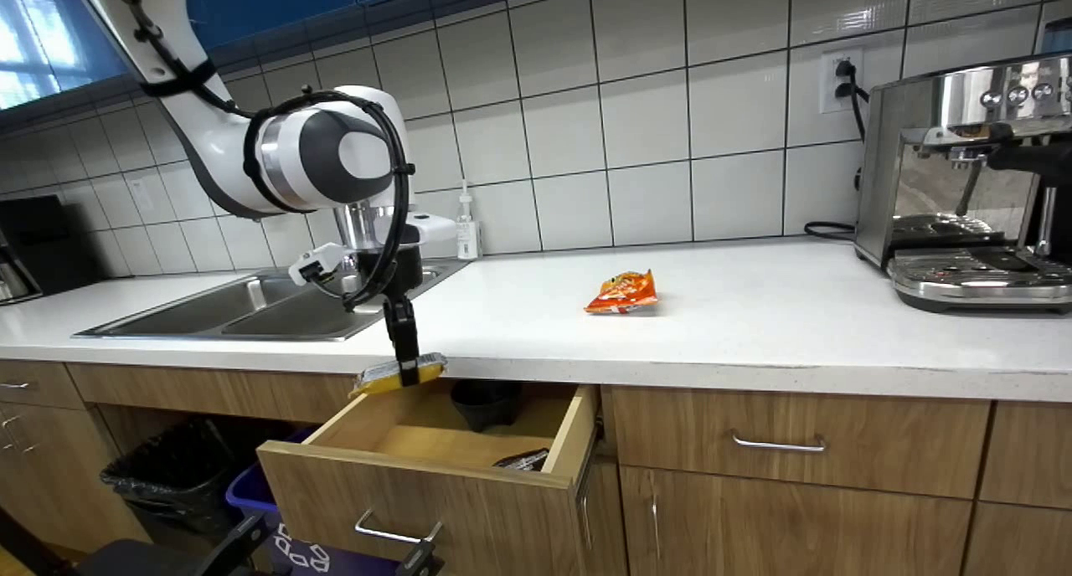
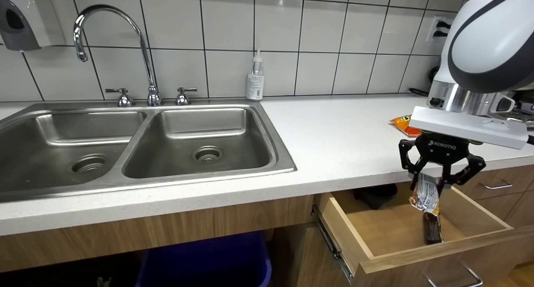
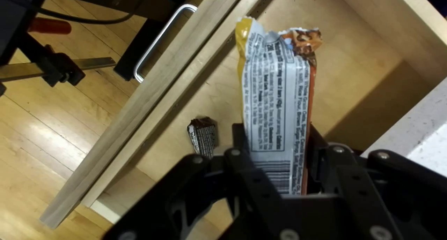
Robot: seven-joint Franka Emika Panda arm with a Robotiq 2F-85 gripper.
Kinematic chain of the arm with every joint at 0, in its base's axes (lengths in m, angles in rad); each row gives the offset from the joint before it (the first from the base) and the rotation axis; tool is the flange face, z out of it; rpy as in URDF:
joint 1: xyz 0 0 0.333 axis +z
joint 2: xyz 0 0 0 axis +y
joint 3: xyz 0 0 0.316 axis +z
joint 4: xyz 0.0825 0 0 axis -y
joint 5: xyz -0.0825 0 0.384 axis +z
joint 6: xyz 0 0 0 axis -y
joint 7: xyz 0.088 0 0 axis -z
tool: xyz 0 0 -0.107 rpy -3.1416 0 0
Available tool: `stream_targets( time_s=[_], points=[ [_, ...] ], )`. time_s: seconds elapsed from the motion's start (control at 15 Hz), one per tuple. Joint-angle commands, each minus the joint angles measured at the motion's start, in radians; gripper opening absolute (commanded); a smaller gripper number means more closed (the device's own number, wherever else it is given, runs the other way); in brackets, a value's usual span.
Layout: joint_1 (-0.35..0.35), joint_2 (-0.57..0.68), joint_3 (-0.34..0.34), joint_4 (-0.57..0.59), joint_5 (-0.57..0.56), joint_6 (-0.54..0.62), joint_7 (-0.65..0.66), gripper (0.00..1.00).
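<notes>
My gripper (image 3: 277,135) is shut on a snack bar (image 3: 272,86) in a yellow, white and orange wrapper, its printed back facing the wrist camera. In both exterior views the gripper (image 2: 427,185) points downward, with the bar (image 1: 387,381) between its fingertips, above the open wooden drawer (image 1: 419,509). A dark brown wrapped bar (image 3: 204,139) lies on the drawer's floor near the front. Toward the back of the drawer stands a black cup or bowl (image 1: 486,406), partly under the counter edge. The gripper body hides the lower end of the held bar in the wrist view.
An orange snack packet (image 1: 624,293) lies on the white counter (image 1: 754,308). A steel double sink (image 2: 288,166) is set beside it, with a soap bottle (image 2: 255,84) behind. An espresso machine (image 1: 980,174) stands on the counter. Below are bins (image 1: 193,475) and a clamp (image 3: 66,69).
</notes>
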Motion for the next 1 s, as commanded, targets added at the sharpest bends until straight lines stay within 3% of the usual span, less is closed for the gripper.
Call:
stream_targets(
  time_s=[0.0,0.2,0.27,0.33,0.67,0.93],
  points=[
    [-0.027,-0.001,0.021,-0.023,-0.001,0.02,0.034,0.16],
    [-0.028,0.009,0.02,-0.024,0.0,0.018,0.043,0.16],
    [-0.028,0.01,0.019,-0.025,0.001,0.017,0.044,0.66],
    [-0.028,0.011,0.019,-0.025,0.0,0.017,0.046,0.69],
    [-0.028,0.003,0.019,-0.029,-0.002,0.01,0.042,0.99],
    [-0.028,-0.015,0.019,-0.044,-0.016,-0.001,0.024,1.0]
  ],
)
